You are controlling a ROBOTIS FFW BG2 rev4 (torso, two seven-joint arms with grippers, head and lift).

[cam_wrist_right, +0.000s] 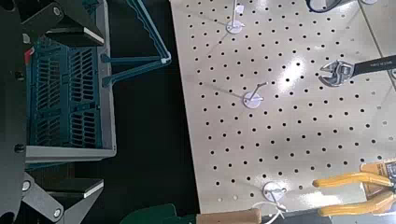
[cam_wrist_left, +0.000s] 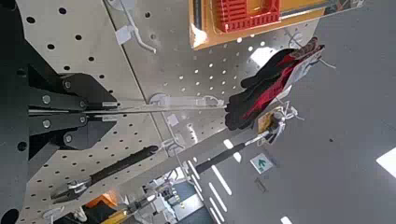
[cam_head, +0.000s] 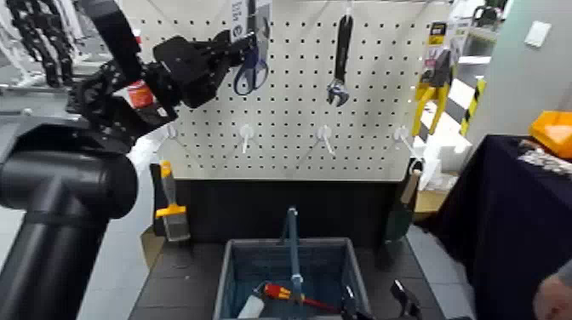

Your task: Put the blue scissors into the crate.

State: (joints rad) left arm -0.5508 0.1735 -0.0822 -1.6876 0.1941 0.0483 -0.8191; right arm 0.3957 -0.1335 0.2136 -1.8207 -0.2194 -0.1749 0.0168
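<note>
My right pincer [cam_wrist_right: 91,110] waits open and empty over the crate [cam_head: 224,285] on the bench [cam_head: 162,294], its fingers spread wide. Inside the crate lies a red-handled screwdriver [cam_head: 277,292]. Farther off, up at the pegboard [cam_head: 289,128], my left pincer [cam_head: 247,48] is closed on the thin card of the blue scissors [cam_head: 250,78], the blue loops hanging just below my fingertips, well above the crate. The card's top is cut off in the head view, and my fingers hide part of the scissors; from my left wrist the card shows edge-on, only a thin line.
</note>
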